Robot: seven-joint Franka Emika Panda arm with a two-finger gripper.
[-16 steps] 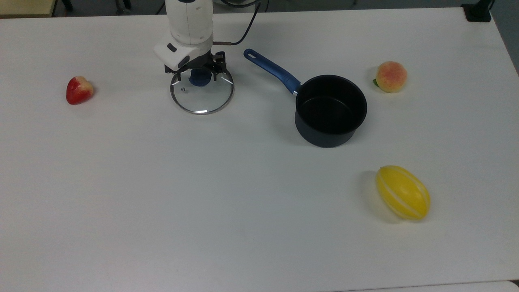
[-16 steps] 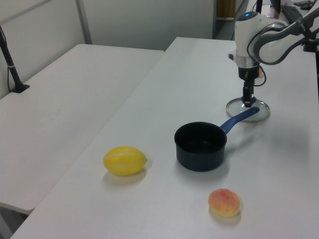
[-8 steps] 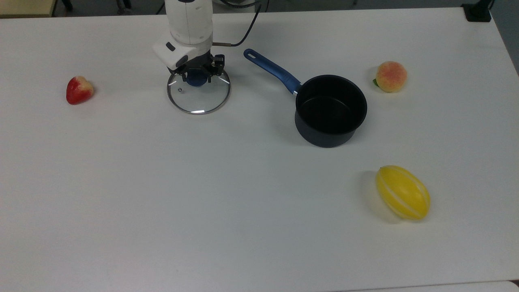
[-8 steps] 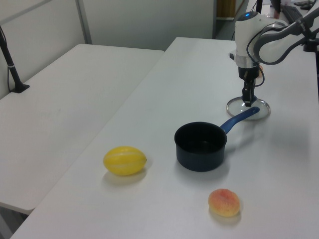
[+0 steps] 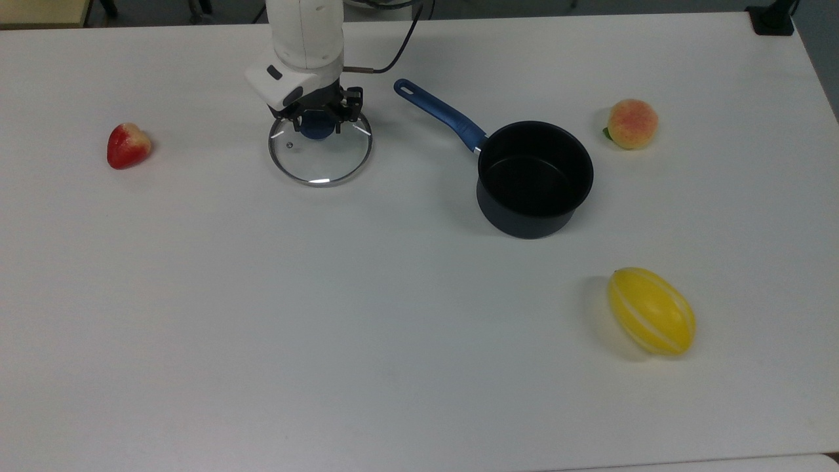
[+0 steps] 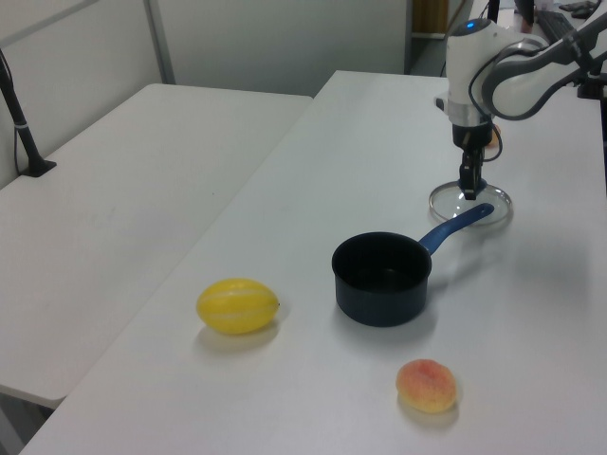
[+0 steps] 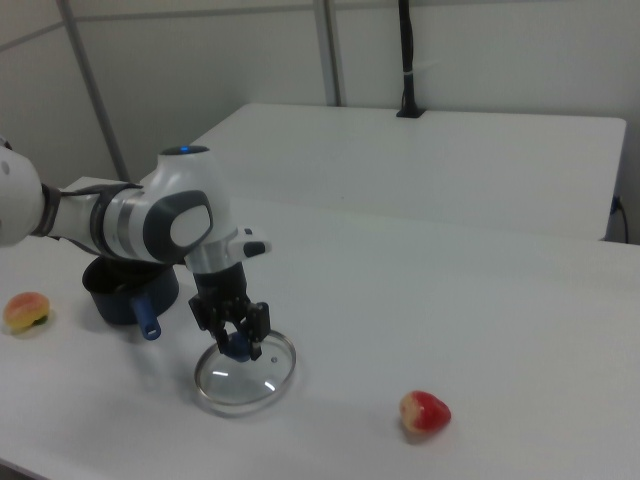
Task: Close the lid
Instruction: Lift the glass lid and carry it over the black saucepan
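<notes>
The lid (image 5: 320, 149) is seen flat on the white bench (image 5: 328, 328), well apart from the saucepan (image 5: 534, 177), off the far end of its blue handle (image 5: 440, 114) on the top view's left. The gripper (image 5: 319, 121) is positioned directly over the lid, pointed down, with its fingers (image 7: 254, 322) on either side of the blue knob (image 5: 317, 127); the fingers appear clamped on the knob, and the lid's rim looks to be down at bench level in the right view (image 7: 245, 375). In the left view the lid (image 6: 469, 202) is seen just beyond the handle tip, with the gripper (image 6: 468, 186) above it. The saucepan is upright, open and dark inside, handle pointed toward the lid. Relative to the saucepan in the top view: a peach (image 5: 632, 123) is found near its upper right, a yellow melon (image 5: 651, 311) lower right, and a strawberry (image 5: 128, 145) far left, past the lid.
</notes>
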